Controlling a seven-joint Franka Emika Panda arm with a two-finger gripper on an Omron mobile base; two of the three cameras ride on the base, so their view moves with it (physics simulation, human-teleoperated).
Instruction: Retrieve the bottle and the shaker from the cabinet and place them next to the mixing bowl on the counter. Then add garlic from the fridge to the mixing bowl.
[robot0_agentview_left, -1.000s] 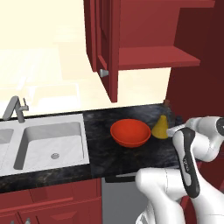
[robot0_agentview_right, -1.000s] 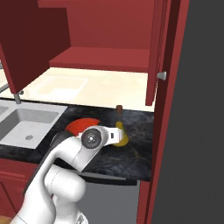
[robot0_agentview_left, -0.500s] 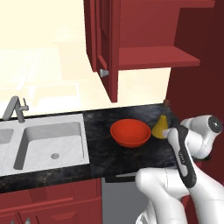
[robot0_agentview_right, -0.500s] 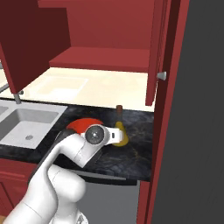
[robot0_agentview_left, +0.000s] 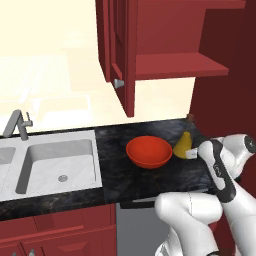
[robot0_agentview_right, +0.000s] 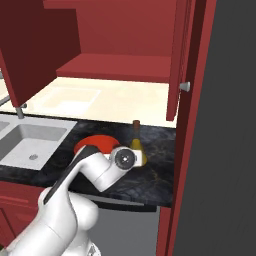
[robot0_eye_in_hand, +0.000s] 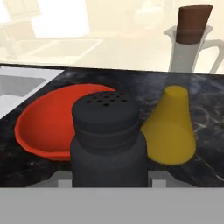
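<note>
The small black shaker stands upright between my fingers, and my gripper is shut on it just above the counter. Right behind it lie the red-orange mixing bowl on the left and the yellow-based bottle with its brown stopper on the right. From the left base view the hand sits beside the bottle, right of the bowl. In the right base view my arm covers part of the bowl and the bottle. The cabinet hangs open above with a bare shelf.
A steel sink with a faucet takes up the counter's left part. The open cabinet door hangs over the counter. A tall red panel and a dark grey surface close off the right side.
My forearm and wrist have shifted slightly to the right in the left base view. The hand stays by the bottle, still holding the shaker. Bowl and bottle have not moved.
</note>
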